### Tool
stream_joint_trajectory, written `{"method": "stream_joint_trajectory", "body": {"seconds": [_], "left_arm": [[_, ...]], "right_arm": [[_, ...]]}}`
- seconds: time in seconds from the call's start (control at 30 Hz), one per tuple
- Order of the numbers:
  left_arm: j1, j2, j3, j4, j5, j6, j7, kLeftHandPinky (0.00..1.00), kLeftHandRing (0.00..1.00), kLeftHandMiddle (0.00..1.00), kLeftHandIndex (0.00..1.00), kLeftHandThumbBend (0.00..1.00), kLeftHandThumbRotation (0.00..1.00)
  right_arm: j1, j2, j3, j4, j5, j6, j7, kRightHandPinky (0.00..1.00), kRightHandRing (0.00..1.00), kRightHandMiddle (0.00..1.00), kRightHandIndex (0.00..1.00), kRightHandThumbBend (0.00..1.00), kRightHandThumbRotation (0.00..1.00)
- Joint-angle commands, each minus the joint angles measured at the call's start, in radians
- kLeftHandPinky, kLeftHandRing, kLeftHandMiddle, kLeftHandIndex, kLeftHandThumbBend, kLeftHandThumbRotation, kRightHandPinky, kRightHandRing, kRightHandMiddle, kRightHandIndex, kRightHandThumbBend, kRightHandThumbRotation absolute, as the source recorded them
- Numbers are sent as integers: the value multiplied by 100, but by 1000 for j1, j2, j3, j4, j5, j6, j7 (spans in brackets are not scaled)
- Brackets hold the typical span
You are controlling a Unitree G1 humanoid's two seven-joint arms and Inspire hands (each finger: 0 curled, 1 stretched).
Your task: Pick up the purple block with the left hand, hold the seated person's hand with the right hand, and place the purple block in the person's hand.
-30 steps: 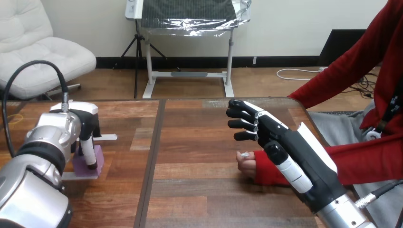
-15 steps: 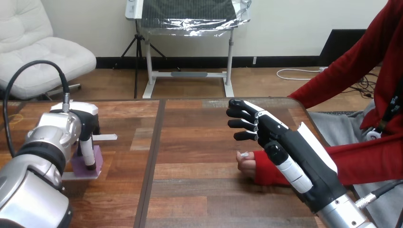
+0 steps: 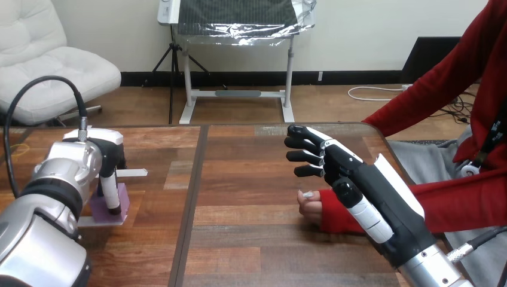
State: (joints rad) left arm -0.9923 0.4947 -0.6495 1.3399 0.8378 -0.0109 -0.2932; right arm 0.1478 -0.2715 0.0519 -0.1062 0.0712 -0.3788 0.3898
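Observation:
The purple block (image 3: 121, 199) lies flat on the wooden table (image 3: 239, 179) at the left. My left hand (image 3: 109, 167) reaches down over it, thumb and fingers opening at the block, much of which is still in view. My right hand (image 3: 344, 173) hangs over the right side of the table with its fingers loosely bent and nothing in them. The person's hand (image 3: 309, 206) rests on the table just below and left of my right palm, in plain view; I cannot tell if they touch.
Two pale strips (image 3: 133, 173) lie on the table beside the purple block. The person's red sleeve (image 3: 466, 203) runs in from the right edge behind my right arm. A dark seam (image 3: 194, 191) divides the tabletop.

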Motion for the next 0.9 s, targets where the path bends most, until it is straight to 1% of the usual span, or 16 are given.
{"method": "stream_joint_trajectory", "body": {"seconds": [0.0, 0.27, 0.37, 0.47, 0.5, 0.57, 0.63, 0.7, 0.87], "left_arm": [[-60, -5, 0, 0, -1, 8, -8, 78, 84, 85, 85, 75, 0], [-59, -6, 4, 0, -7, 7, -15, 80, 84, 85, 85, 73, 0], [-61, -8, 14, 2, -19, 14, -25, 78, 83, 84, 85, 74, 0], [-63, -11, 26, 3, -34, 26, -40, 73, 80, 83, 85, 75, 0], [-64, -11, 28, 2, -37, 28, -43, 69, 78, 82, 85, 74, 0], [-65, -12, 29, 2, -41, 31, -47, 67, 77, 82, 85, 74, 0], [-67, -13, 33, 1, -47, 34, -55, 66, 77, 82, 85, 74, 0], [-70, -13, 45, 0, -60, 35, -65, 65, 78, 82, 84, 75, 0], [-74, -12, 54, -5, -73, 40, -76, 65, 79, 84, 84, 77, 0]], "right_arm": [[-52, 1, -18, -40, 6, -18, -11, 78, 85, 88, 89, 93, 100], [-54, -1, -18, -38, 8, -17, -9, 78, 85, 88, 89, 93, 100], [-54, -1, -19, -37, 7, -18, -10, 78, 85, 88, 89, 93, 100], [-54, -1, -18, -38, 10, -17, -8, 78, 85, 88, 89, 93, 100], [-54, -1, -17, -39, 11, -14, -8, 78, 85, 88, 89, 93, 100], [-54, -1, -17, -41, 11, -12, -7, 78, 85, 88, 89, 93, 100], [-53, -2, -17, -43, 11, -11, -6, 79, 85, 88, 89, 93, 100], [-51, -3, -17, -48, 11, -3, -7, 79, 85, 88, 90, 94, 100], [-48, -3, -17, -55, 6, 5, -12, 79, 85, 88, 90, 95, 100]]}}
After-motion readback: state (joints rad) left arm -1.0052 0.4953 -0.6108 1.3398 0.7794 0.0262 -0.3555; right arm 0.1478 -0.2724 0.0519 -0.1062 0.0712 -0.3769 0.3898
